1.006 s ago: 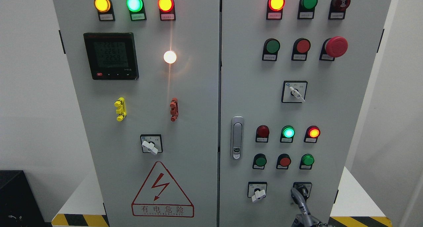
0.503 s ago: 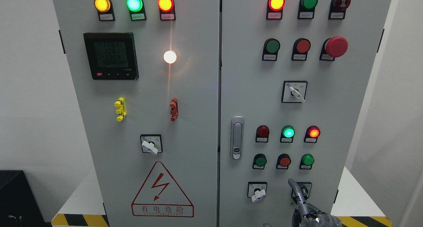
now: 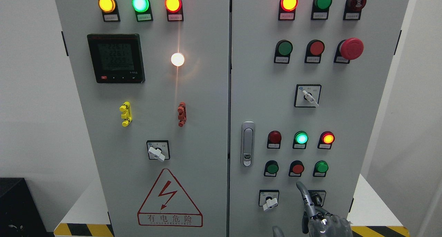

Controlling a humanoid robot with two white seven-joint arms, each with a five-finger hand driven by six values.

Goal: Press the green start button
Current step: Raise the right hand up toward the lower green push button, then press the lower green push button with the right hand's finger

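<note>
Since the earlier frames the right robot hand (image 3: 319, 216) has risen from the bottom edge of the cabinet (image 3: 207, 126) and drifted leftward; its extended index finger (image 3: 303, 194) now points up with the tip just below the lower row of pushbuttons, between the red button (image 3: 297, 168) and the right-hand green button (image 3: 321, 167). The remaining fingers are curled in and hold nothing. No contact with any button is visible.

Cabinet: grey, two doors, filling most of the view. Left door: one black digital meter (image 3: 116, 58), one triangular red warning sign (image 3: 169, 198) near the bottom edge, one rotary switch (image 3: 157, 150), three lit lamps along the top edge (amber, green, red), one white lamp (image 3: 177, 59), one yellow and one red clip.

Right door: one latch handle (image 3: 247, 144) at its left edge, three visible rotary switches, a fourth partly hidden behind the finger, one red mushroom button (image 3: 351, 48) toward the upper right corner.

Green start button candidates: round, flat, dark green caps in black collars, unlit. Four such pushbuttons are counted on the right door: one in the top row, one in the second row (image 3: 285, 48), two in the lower row, the left one (image 3: 272, 168) and the right one. Label print is too small to read, so which is the start button cannot be told.
</note>
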